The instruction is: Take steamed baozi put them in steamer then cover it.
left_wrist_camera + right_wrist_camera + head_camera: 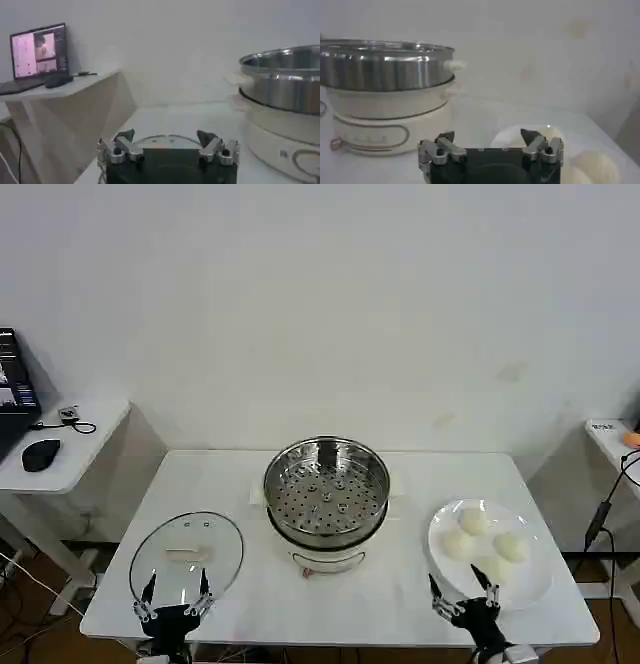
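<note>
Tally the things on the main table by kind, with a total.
Buns: 4, all on the plate
Plate: 1
Steamer: 1, empty
Glass lid: 1, flat on the table
Total: 7

Setting was a lab test room: bare white wall [330, 304], white table [240, 484], side desk [85, 439] with laptop [39, 50] and mouse [40, 454].

The laptop is cut off at the frame edge.
</note>
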